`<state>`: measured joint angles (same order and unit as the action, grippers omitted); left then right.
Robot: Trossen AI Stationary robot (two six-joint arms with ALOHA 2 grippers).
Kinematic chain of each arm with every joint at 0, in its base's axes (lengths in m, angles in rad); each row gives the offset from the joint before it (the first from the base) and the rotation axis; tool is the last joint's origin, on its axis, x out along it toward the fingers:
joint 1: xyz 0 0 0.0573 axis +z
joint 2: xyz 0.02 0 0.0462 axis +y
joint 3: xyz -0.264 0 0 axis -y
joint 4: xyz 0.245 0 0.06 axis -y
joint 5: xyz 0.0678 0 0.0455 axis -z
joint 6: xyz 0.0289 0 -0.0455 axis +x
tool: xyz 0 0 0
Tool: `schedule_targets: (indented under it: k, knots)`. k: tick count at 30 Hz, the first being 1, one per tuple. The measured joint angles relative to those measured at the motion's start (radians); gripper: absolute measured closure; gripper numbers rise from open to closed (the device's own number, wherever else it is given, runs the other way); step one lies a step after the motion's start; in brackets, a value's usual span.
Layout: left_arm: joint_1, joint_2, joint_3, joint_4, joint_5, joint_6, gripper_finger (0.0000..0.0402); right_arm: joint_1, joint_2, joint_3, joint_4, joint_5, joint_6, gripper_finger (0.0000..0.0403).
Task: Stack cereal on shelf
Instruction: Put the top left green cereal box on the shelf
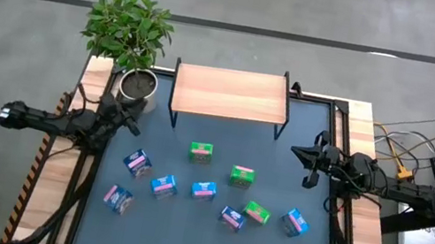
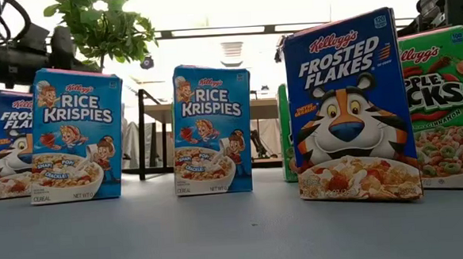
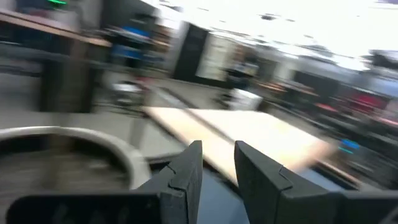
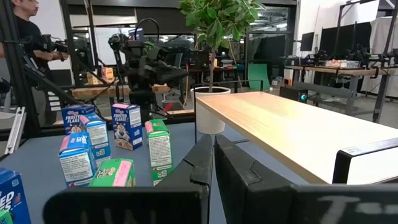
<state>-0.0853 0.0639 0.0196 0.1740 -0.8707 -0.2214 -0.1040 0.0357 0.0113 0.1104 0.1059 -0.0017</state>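
The light-wood shelf [image 1: 230,93] stands on black legs at the table's far middle, its top bare. Three green cereal boxes [image 1: 242,177] and several blue ones [image 1: 163,185] stand scattered on the dark tabletop nearer the front; the low view shows them upright [image 2: 212,129]. My left gripper [image 1: 130,120] hovers near the shelf's left end beside the plant pot, fingers open and empty [image 3: 217,168]. My right gripper [image 1: 305,160] hovers off the shelf's right end, fingers shut and empty [image 4: 213,155].
A potted plant [image 1: 136,85] stands at the far left corner, close to my left gripper; its rim shows in the left wrist view [image 3: 74,140]. Cables and gear lie off the table's right side [image 1: 425,168]. A person [image 4: 25,31] stands in the room beyond.
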Motion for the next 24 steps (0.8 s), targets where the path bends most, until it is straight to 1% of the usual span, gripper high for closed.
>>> schedule_targets:
  k: [2, 4, 8, 10, 15, 24]
  knots:
    - [0.000, 0.000, 0.000, 0.000, 0.131, 0.024, 0.0324, 0.000, 0.000, 0.000, 0.000, 0.000, 0.000, 0.0394]
    - [-0.001, 0.000, 0.000, 0.001, 0.227, 0.027, 0.0324, 0.000, 0.000, 0.000, 0.000, 0.000, -0.001, 0.0394]
    - [-0.001, 0.000, 0.000, 0.001, 0.330, 0.019, 0.0324, 0.000, 0.000, 0.000, 0.000, 0.000, -0.002, 0.0394]
    - [-0.001, 0.000, 0.000, 0.000, 0.348, 0.018, 0.0324, 0.000, 0.000, 0.000, 0.000, 0.000, -0.006, 0.0394]
    - [-0.001, 0.000, 0.000, 0.001, 0.349, 0.000, 0.0324, 0.000, 0.000, 0.000, 0.000, 0.000, -0.007, 0.0394]
    - [-0.001, 0.000, 0.000, 0.014, 0.349, -0.015, 0.0324, 0.000, 0.000, 0.000, 0.000, 0.000, 0.058, 0.0394]
